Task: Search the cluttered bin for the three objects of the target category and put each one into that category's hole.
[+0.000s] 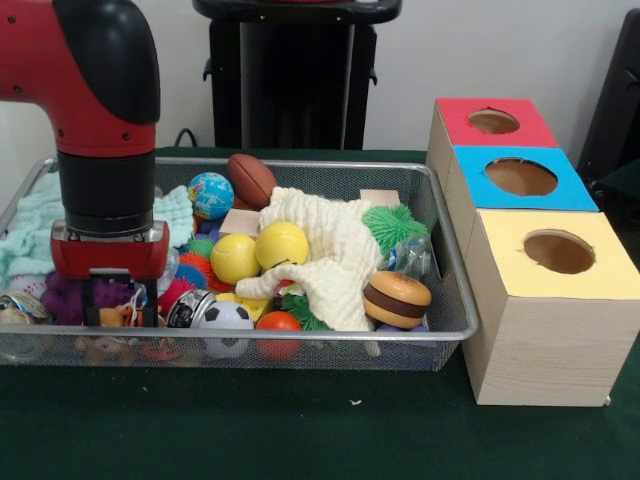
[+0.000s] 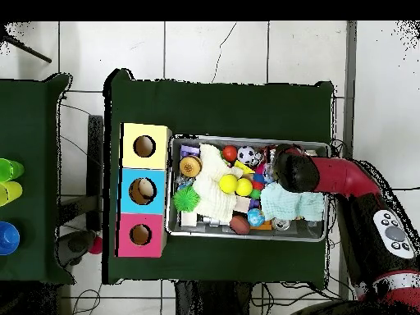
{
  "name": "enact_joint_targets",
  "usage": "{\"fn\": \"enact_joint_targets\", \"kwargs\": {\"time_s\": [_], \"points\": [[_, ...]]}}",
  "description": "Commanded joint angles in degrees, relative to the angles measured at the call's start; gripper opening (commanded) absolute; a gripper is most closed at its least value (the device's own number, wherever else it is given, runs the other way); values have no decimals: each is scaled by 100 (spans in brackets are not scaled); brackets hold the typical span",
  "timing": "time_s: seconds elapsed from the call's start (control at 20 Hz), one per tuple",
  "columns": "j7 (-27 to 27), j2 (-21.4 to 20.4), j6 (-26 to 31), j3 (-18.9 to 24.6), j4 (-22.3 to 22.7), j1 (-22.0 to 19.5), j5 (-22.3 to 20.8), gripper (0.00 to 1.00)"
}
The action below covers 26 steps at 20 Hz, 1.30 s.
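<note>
A wire mesh bin (image 1: 450, 300) holds a heap of toys. My gripper (image 1: 120, 316) hangs at the bin's left end, its two black fingers (image 1: 92, 302) spread wide and open over purple and orange toys. To its right lie a soccer ball (image 1: 226, 318), an orange ball (image 1: 279, 323), two yellow balls (image 1: 281, 244), a globe ball (image 1: 210, 194) and a brown football (image 1: 251, 179). A toy burger (image 1: 396, 299) sits at the right end. In the overhead view the arm's head (image 2: 294, 168) covers the gripper inside the bin (image 2: 249, 235).
Three wooden boxes stand right of the bin, each with a round hole: red top (image 1: 495, 122), blue top (image 1: 520, 177), yellow top (image 1: 558, 252). A cream cloth (image 1: 335, 255), a mint cloth (image 1: 30, 225) and a green spiky ball (image 1: 393, 224) lie among the toys.
</note>
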Motion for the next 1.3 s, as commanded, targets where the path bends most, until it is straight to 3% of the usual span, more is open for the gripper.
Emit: {"fn": "enact_joint_targets", "kwargs": {"time_s": [0.05, 1.3], "points": [[-437, 660, 569, 247, 314, -80, 69, 100], [-281, 868, 217, 234, 267, -62, 201, 100]]}}
